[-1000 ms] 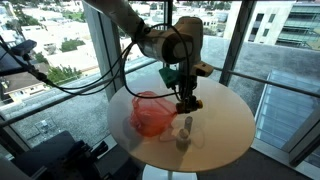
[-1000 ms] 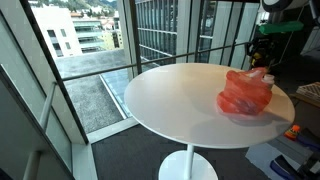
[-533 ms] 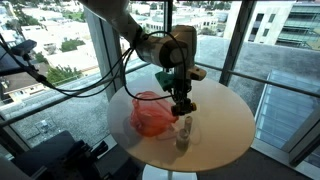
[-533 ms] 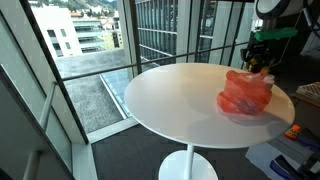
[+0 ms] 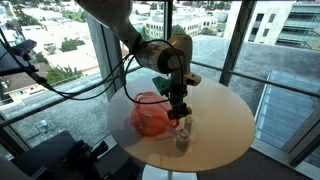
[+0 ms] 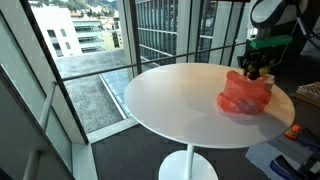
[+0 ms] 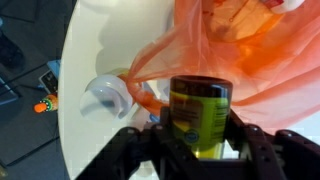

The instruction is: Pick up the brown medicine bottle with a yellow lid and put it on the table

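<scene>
Gripper (image 7: 200, 128) is closed on the brown medicine bottle with the yellow-green label (image 7: 200, 105): both fingers (image 7: 152, 148) press its sides, bottom centre of the wrist view. Lid not visible. In both exterior views the gripper (image 5: 180, 112) (image 6: 257, 72) hangs low over the round white table (image 5: 228, 125) (image 6: 170, 100), right at the edge of the crumpled orange plastic bag (image 5: 150, 117) (image 6: 246, 93). Can't tell if the bottle touches the table. Bag fills the upper right of the wrist view (image 7: 230, 40). Small clear plastic container (image 5: 183, 138) (image 7: 108, 97) stands just beside the gripper, lower in frame.
</scene>
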### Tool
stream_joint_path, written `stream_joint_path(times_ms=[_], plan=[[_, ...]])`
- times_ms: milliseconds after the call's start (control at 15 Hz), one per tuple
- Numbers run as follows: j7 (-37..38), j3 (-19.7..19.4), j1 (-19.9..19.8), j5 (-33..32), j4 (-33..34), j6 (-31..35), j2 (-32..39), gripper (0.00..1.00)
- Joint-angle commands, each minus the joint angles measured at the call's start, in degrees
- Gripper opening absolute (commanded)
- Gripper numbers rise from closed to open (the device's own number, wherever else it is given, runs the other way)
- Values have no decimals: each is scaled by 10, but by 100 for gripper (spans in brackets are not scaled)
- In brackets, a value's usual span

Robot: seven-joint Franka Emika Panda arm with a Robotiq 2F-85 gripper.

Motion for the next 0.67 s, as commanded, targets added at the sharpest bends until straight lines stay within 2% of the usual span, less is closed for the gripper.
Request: stream_joint_path(times_ms=[0, 600], plan=[[3, -2, -5, -4, 21, -6, 8, 28], [-7, -4, -34, 12, 43, -4, -20, 28]])
